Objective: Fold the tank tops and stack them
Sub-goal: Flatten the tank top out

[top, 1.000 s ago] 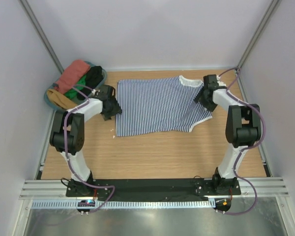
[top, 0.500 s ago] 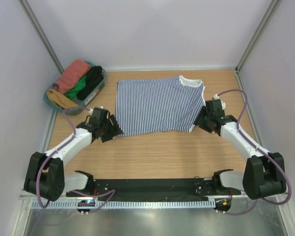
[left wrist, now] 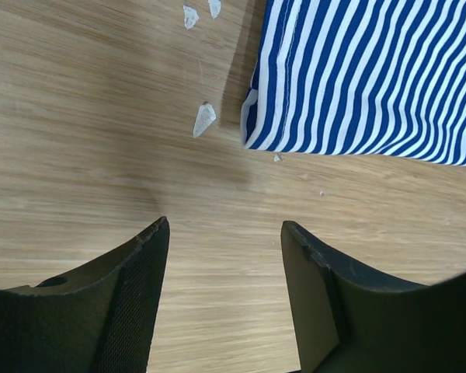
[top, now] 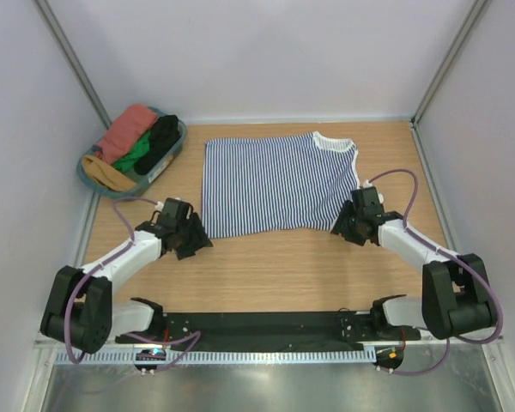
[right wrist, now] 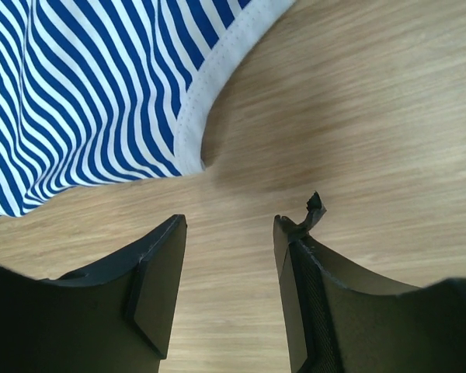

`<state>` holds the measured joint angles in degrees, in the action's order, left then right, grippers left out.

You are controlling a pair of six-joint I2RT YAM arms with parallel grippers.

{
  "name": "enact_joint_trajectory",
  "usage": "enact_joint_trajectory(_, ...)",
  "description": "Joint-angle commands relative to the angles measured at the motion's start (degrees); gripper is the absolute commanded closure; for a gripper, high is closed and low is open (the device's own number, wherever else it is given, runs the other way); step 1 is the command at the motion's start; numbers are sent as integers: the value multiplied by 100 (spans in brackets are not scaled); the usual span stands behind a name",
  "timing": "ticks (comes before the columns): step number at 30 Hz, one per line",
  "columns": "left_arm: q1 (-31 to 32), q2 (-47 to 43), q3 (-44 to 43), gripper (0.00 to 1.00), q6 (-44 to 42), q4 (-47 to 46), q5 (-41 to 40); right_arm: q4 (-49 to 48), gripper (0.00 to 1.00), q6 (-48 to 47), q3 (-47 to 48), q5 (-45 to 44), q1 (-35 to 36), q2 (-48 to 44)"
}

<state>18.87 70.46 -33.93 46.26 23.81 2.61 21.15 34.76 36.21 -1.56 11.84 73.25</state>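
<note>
"How did the grippers stand?"

"The left gripper (left wrist: 225, 233) hung low over the wooden table (top: 275, 275). Its fingers were spread and held nothing, just short of the near left corner of the striped tank top (top: 270, 184). The right gripper (right wrist: 229, 225) was likewise spread and empty, beside the white-trimmed near right edge."

"And the top itself?"

"It lay flat mid-table, its white neckline at the far right. A few white flecks (left wrist: 204, 120) sat by its corner. At the far left, a basket (top: 181, 137) held bundled clothes (top: 137, 146)."
</note>
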Motion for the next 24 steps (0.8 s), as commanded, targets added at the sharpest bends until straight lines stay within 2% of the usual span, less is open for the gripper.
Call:
enact_joint_trajectory(1,20,179,-219,40,-64,-412,-130,-786,45,-119,71,33,21,171)
enact_joint_trajectory(12,11,575,-377,47,-91,-571,-156,-1499,58,-137,212,77,135,1200)
enact_joint_trajectory(14,11,522,-369,48,-91,-562,-182,-1578,69,-154,168,77,152,1235)
enact_joint_trajectory(15,11,504,-351,49,-91,-562,-191,-1596,85,-171,159,86,161,1253)
enact_joint_trajectory(16,11,478,-351,50,-82,-562,-173,-1587,91,-172,150,86,144,1244)
enact_joint_trajectory(18,11,443,-316,52,-82,-562,-147,-1640,97,-180,80,7,161,1148)
enact_joint_trajectory(21,20,434,-272,53,-65,-562,-77,-1780,98,-154,-87,-2,152,964)
enact_joint_trajectory(24,11,460,-245,49,-56,-571,-155,-1886,99,-154,-166,50,152,936)
